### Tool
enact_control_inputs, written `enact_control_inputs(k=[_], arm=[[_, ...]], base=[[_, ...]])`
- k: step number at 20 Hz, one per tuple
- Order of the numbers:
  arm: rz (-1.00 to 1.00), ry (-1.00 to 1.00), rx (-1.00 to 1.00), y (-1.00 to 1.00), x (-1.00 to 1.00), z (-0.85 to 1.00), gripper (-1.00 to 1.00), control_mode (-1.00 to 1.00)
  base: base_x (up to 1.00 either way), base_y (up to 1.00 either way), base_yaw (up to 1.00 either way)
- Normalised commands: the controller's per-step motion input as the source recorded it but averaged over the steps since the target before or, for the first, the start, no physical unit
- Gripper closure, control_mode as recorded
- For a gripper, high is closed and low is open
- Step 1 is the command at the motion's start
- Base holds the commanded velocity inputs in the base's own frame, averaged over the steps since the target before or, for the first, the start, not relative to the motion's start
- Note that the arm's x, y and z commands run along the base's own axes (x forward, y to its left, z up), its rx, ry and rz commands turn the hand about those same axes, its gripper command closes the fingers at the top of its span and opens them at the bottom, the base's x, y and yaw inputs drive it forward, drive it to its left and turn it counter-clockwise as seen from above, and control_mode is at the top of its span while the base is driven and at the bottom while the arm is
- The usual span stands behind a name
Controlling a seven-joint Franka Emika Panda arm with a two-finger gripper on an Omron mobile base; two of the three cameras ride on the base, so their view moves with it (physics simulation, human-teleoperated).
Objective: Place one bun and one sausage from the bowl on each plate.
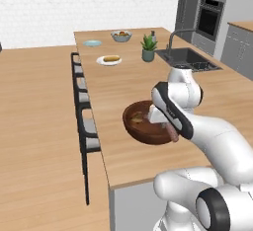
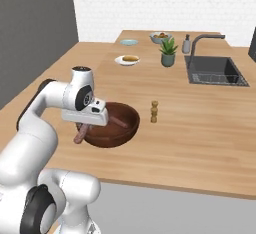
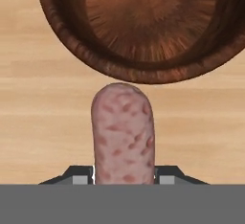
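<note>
The hand [image 3: 123, 180] is closed on a pinkish speckled sausage [image 3: 123, 134] that sticks out past its fingertips, held above the tabletop [image 3: 38, 113] just outside the near rim of the brown bowl [image 3: 139, 36]. In the right base view the sausage [image 2: 80, 134] hangs beside the bowl [image 2: 111, 124], where another sausage [image 2: 118, 122] lies. Far across the tabletop, a white plate [image 1: 108, 60] carries a bun [image 1: 111, 57], with a pale blue plate [image 1: 92, 43] beyond it
</note>
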Motion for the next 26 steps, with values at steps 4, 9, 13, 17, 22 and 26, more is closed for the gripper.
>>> enact_control_inputs(k=[4,9,13,17,22,26], arm=[[0.0,0.0,0.0,0.0,0.0,0.0,1.0,1.0],[0.0,0.0,0.0,0.0,0.0,0.0,1.0,1.0],[0.0,0.0,0.0,0.0,0.0,0.0,1.0,1.0],[0.0,0.0,0.0,0.0,0.0,0.0,1.0,1.0],[0.0,0.0,0.0,0.0,0.0,0.0,1.0,1.0],[0.0,0.0,0.0,0.0,0.0,0.0,1.0,1.0]], base=[[-0.55,0.96,0.0],[-0.21,1.0,0.0],[0.18,1.0,0.0],[0.76,1.0,0.0],[0.88,1.0,0.0],[0.89,1.0,0.0]])
